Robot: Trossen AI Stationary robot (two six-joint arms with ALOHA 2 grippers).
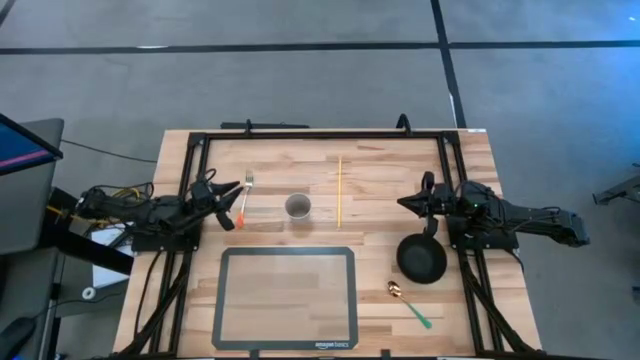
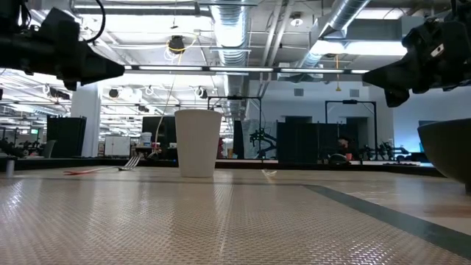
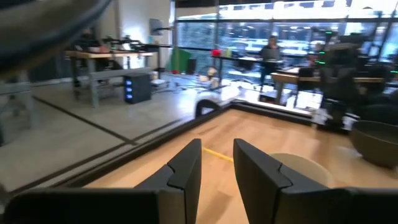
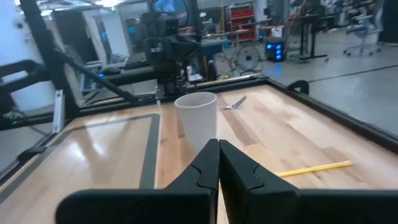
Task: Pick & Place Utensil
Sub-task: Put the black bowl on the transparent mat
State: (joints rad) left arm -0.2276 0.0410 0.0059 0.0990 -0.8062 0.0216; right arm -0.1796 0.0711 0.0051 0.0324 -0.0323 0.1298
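A fork (image 1: 245, 198) with an orange handle lies flat on the table left of a white paper cup (image 1: 298, 207), which stands upright. A spoon (image 1: 410, 303) with a green handle lies flat near the table's near right corner. My left gripper (image 1: 233, 203) hovers open just left of the fork's handle and touches nothing; its wrist view shows a gap between the fingers (image 3: 186, 167). My right gripper (image 1: 404, 203) is shut (image 4: 217, 163) and held above the table right of the cup (image 4: 196, 120), pointing toward it.
A black pan (image 1: 422, 258) sits below my right gripper's wrist. A yellow stick (image 1: 340, 190) lies right of the cup. A dark-framed mat (image 1: 288, 297) covers the near middle of the table. A black rail frame (image 1: 320, 133) borders the table top.
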